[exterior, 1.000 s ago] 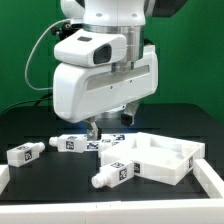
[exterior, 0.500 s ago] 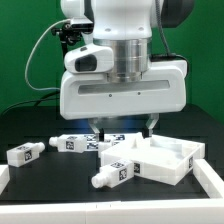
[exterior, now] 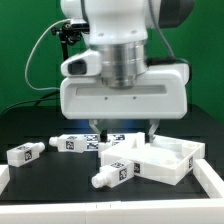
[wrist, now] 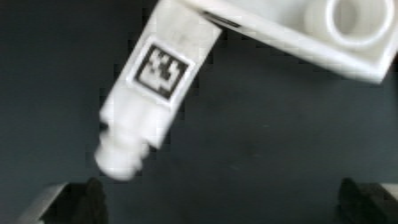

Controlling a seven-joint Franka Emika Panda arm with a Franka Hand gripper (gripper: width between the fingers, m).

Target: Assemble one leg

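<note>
Fingers (wrist: pixel 75 203) are spread wide and empty above the leg (wrist: pixel 157 80), which lies flat on the bench (wrist: pixel 267 140) with its fat end right against the big square piece (wrist: pixel 294 30), so I'd worry an off-centre drop just knocks it rolling or snags that piece instead of pinching it.

A green backdrop (exterior: pixel 18 45) stands behind the black table top (exterior: pixel 22 125)
</note>
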